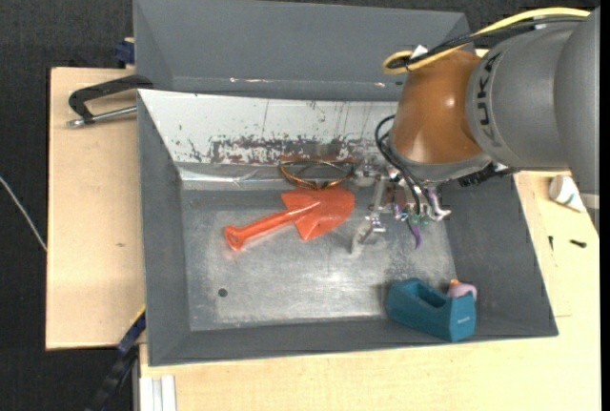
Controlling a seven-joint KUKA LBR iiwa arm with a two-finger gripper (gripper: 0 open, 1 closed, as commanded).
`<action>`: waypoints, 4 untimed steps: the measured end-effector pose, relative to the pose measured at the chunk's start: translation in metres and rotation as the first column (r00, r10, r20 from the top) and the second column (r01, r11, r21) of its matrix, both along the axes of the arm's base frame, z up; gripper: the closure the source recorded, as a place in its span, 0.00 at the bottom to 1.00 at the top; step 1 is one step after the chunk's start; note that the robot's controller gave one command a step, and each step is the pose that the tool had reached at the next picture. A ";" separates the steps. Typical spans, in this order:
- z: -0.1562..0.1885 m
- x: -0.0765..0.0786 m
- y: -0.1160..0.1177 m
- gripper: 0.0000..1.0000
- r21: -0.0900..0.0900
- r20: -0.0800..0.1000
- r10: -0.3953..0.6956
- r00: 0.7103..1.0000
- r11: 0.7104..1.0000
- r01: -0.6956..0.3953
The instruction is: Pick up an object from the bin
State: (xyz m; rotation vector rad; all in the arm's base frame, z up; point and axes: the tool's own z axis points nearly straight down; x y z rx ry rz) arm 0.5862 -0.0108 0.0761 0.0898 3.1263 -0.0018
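- While the shovel (303, 214) and dispenser (431, 308) lay on the bin (286, 283) floor, the pick looked not yet done; grasping and lifting remained.
- Gripper (373, 226) hung low at mid-bin, just right of the orange shovel's blade; open or closed, I could not tell, nor whether it touched anything.
- Teal dispenser sat near-right, apart.
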 end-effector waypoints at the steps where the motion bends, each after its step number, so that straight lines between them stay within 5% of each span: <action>1: 0.016 -0.009 0.029 0.00 -0.004 -0.004 0.273 0.962 0.962 -0.273; 2: 0.004 0.005 0.059 1.00 0.002 -0.012 0.226 0.974 0.974 -0.226; 3: 0.004 0.005 0.059 1.00 0.002 -0.012 0.226 0.974 0.974 -0.226; 4: 0.046 -0.003 0.066 1.00 0.003 -0.013 0.248 0.969 0.969 -0.248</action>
